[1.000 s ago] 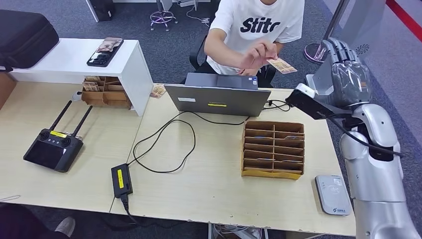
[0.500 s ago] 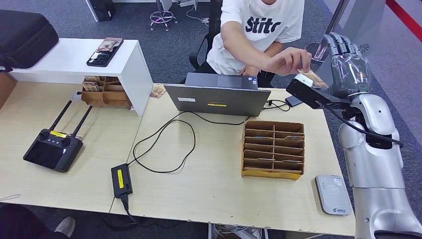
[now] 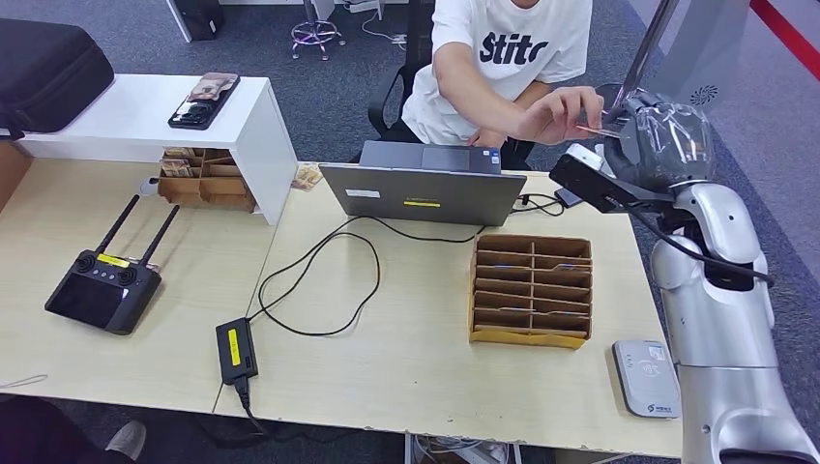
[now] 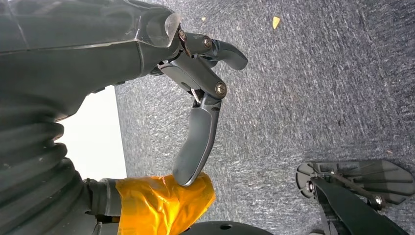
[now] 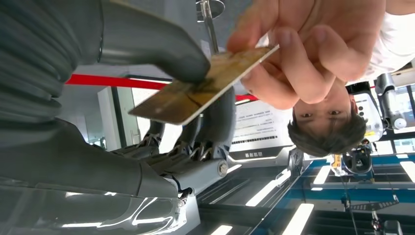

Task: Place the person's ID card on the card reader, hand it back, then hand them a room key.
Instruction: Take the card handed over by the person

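Two hands meet at about one o'clock in my head view: my silver right hand (image 3: 665,135), raised past the far right corner of the pale wooden table (image 3: 406,358), and the person's hand (image 3: 561,111) reaching across from the white T-shirt. Between them sits the thin tan ID card (image 3: 601,129), edge-on and hard to read from here. At five o'clock the flat grey card reader (image 3: 646,377) lies on the table near its front edge, well apart from the card. Just left of it stands the brown cardboard tray of slots (image 3: 530,288), and at twelve o'clock the grey laptop (image 3: 424,193).

From my left wrist, my left hand (image 4: 195,98) hangs over grey carpet, its fingers loosely curled and holding nothing.

From my right wrist, the card (image 5: 200,93) runs from centre toward two o'clock. My thick grey thumb (image 5: 161,49) presses on one face and my darker fingers (image 5: 215,117) back the other, so I seem to have it pinched, while the person's fingers (image 5: 293,63) also grip its far end.
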`<state>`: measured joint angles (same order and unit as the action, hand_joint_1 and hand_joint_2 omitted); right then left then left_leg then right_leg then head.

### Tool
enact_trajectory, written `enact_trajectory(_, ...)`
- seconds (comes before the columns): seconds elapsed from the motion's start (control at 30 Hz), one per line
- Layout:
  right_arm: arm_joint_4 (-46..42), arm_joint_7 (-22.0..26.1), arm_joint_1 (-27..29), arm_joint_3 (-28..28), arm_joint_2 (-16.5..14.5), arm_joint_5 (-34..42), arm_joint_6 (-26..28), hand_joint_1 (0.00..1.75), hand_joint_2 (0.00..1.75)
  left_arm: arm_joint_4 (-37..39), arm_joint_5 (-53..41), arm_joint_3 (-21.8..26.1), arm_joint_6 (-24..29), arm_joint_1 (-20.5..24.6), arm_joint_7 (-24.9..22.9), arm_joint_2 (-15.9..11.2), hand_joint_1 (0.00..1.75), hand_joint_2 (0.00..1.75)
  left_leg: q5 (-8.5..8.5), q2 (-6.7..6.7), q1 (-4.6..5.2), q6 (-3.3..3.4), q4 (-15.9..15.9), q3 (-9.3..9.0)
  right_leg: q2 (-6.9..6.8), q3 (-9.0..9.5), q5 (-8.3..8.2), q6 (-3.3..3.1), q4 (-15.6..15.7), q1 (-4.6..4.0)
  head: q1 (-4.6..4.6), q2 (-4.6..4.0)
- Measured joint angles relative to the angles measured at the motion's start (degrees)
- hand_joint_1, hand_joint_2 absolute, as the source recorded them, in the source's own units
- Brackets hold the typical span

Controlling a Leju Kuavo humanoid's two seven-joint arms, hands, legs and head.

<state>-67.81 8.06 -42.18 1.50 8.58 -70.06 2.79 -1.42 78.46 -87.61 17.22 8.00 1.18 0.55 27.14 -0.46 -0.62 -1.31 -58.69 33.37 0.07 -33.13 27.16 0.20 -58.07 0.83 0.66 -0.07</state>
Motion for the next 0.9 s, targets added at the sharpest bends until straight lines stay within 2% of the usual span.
enact_trajectory(0.53, -1.61, 0.71, 1.75, -0.72, -0.41, 0.76, 0.74, 1.75, 1.75, 0.00, -0.07, -0.01, 0.02, -0.01, -0.13, -0.07, 0.00, 1.75, 0.00, 0.00, 0.00, 0.00, 0.00, -0.01, 0.00, -0.01, 0.00, 0.00, 0.00, 0.00, 0.01, 0.00)
enact_trajectory(0.9, -2.59, 1.14, 5.37, -6.07, 0.04, 2.46, 1.42, 1.75, 1.75, 0.00, 0.63, -0.01, 0.05, -0.03, 0.02, -0.07, 0.00, 1.75, 0.00, -0.02, 0.00, 0.00, -0.01, 0.00, -0.01, -0.02, 0.00, 0.00, 0.02, 0.00, 0.00, 0.00)
